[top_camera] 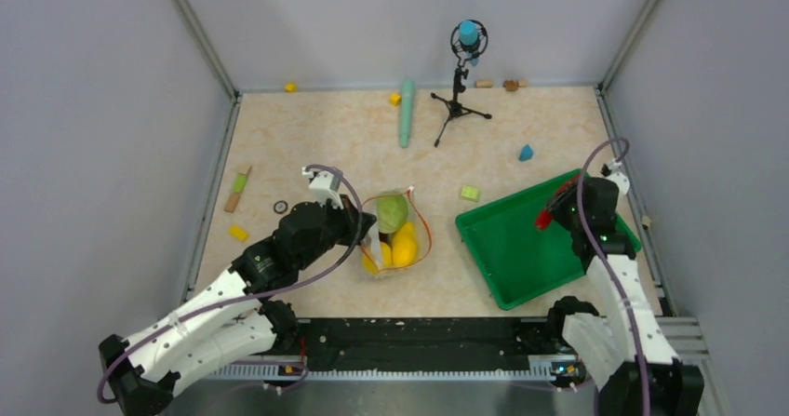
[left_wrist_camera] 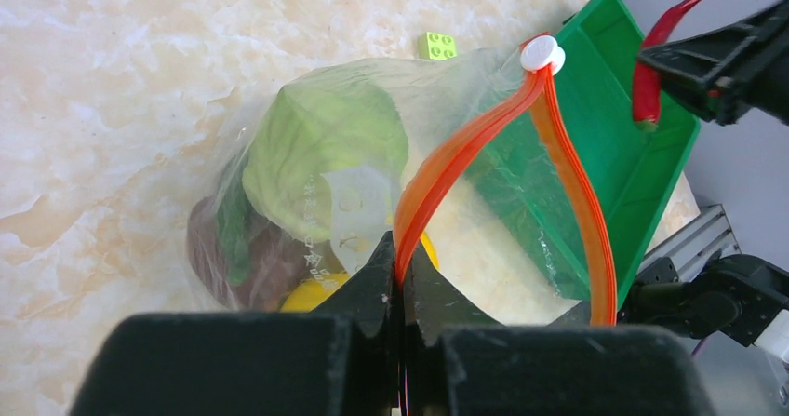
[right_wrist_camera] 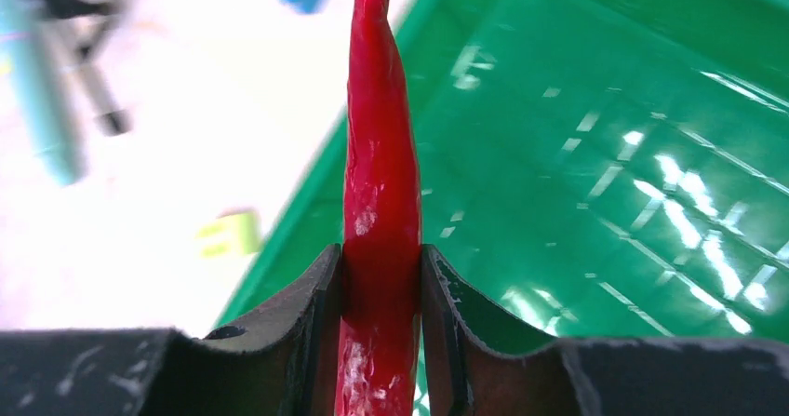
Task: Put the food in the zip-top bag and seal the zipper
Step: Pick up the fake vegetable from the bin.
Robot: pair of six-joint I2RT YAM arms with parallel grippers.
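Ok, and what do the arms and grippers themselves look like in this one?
Both arms match: white shell links near the base, black joints and wrists further out. The left arm and right arm each carry a looping mauve-grey cable. The left gripper and right gripper have matte black, wedge-shaped fingers.

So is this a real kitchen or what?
Probably a robot lab booth: plain grey walls box in the table, two robot arms sit bolted at its edge, and the food looks like toys.

A robotics lab cell: grey panels [top_camera: 93,109] on metal posts [top_camera: 200,39] wall in a marble-patterned desk [top_camera: 316,137], a left arm [top_camera: 214,304] and right arm [top_camera: 619,295] bolted to a rail [top_camera: 419,368] at its near edge (a tripod-mounted microphone [top_camera: 468,36] stands at the back).
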